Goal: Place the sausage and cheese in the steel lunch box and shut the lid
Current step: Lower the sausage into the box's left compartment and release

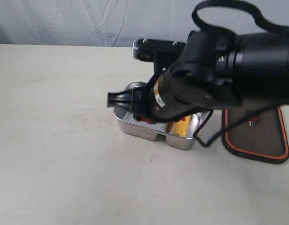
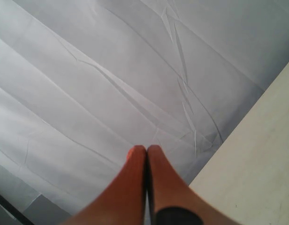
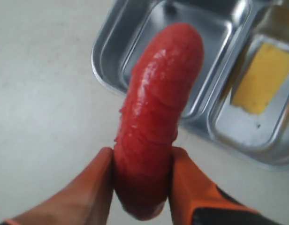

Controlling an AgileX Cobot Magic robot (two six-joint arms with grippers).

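tabletop (image 1: pixel 60 154): right arm (image 1: pixel 247 65) partly hides steel lunch box (image 1: pixel 137 129) beside lid (image 1: pixel 259 138).

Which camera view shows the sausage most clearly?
The right wrist view: the sausage fills the frame, gripped by the right claw over the steel lunch box. The exterior view shows only a red sliver under the arm. The left wrist view shows none of it.
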